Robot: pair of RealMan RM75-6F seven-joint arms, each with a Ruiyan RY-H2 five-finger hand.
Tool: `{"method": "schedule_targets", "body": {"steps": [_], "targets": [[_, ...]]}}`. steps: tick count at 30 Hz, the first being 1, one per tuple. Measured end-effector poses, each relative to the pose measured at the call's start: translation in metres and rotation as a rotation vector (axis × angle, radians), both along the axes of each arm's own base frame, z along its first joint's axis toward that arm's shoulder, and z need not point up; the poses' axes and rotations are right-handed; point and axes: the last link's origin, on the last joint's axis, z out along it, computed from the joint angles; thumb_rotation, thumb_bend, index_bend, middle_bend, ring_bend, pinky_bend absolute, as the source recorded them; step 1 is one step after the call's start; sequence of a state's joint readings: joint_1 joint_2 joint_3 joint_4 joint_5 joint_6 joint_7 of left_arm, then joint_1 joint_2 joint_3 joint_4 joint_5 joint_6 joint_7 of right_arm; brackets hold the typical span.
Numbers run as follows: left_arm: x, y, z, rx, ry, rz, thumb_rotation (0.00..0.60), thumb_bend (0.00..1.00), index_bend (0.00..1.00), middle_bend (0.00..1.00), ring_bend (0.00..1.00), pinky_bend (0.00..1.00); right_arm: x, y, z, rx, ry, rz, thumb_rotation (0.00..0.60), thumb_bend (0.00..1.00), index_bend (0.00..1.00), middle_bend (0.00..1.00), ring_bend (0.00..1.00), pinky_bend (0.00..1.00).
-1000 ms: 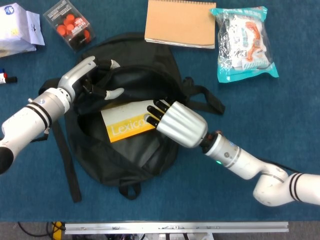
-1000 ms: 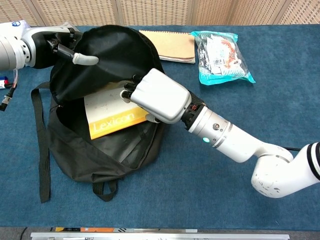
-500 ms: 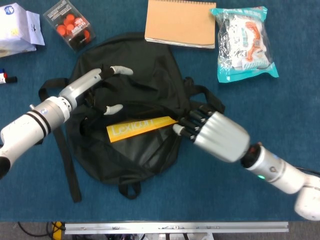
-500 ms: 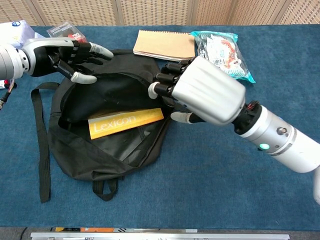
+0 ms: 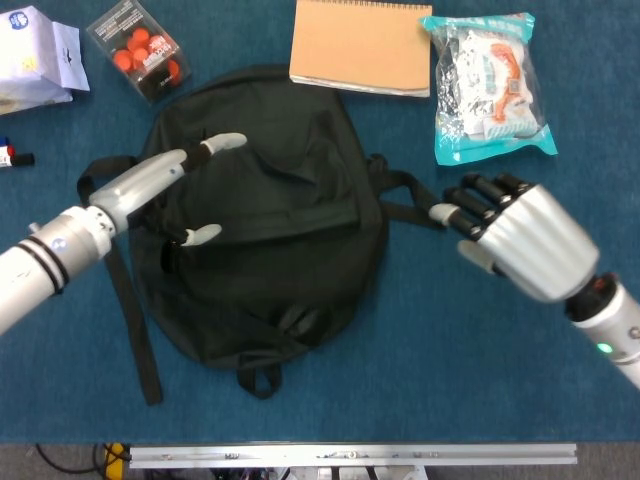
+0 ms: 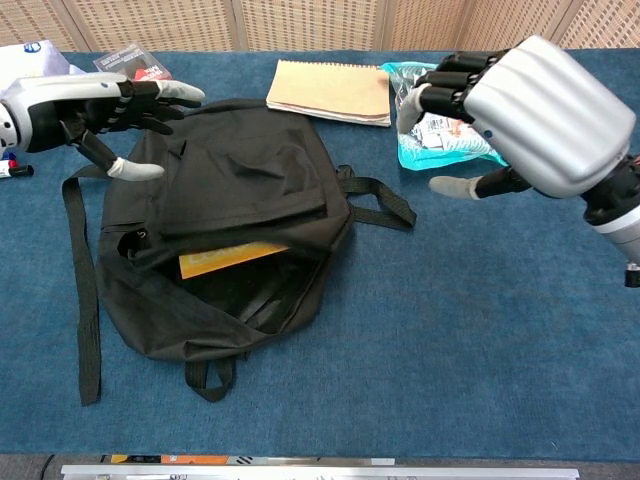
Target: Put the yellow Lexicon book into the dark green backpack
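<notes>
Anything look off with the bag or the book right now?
Mostly tidy. The backpack lies flat with its flap down, but a strip of the yellow book shows at the opening in the chest view, so the bag is not closed. Both the left hand and right hand are empty.

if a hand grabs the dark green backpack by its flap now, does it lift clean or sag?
Probably sags: the backpack lies flat and creased, so the fabric looks soft. The yellow book sits loose in the unzipped opening and might slide out if tipped. The straps would likely trail.
</notes>
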State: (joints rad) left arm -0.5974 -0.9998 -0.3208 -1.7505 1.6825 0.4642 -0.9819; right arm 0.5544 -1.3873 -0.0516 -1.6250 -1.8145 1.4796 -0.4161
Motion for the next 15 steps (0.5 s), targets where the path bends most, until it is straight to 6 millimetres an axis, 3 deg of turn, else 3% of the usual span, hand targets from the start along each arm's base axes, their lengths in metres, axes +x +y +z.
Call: {"method": "schedule_targets", "body": {"steps": [7,12,15], "targets": [[-0.031,0.005,0.021,0.081,0.012,0.007,0.600,0.31,0.05,0.03,0.00,0.08,-0.031,-0.005,0.021,-0.034,0.045,-0.157,0.600,0.00,0.44,0.48,0.40,0.64],[-0.054,0.010,0.025,0.175,0.095,-0.013,0.600,0.31,0.06,0.04,0.00,0.08,-0.055,-0.010,0.031,-0.045,0.051,-0.290,0.600,0.00,0.44,0.50,0.40,0.64],[-0.070,0.011,0.027,0.243,0.157,-0.013,0.600,0.31,0.08,0.05,0.00,0.08,-0.072,-0.012,0.038,-0.066,0.056,-0.371,0.600,0.05,0.45,0.53,0.42,0.64]]}}
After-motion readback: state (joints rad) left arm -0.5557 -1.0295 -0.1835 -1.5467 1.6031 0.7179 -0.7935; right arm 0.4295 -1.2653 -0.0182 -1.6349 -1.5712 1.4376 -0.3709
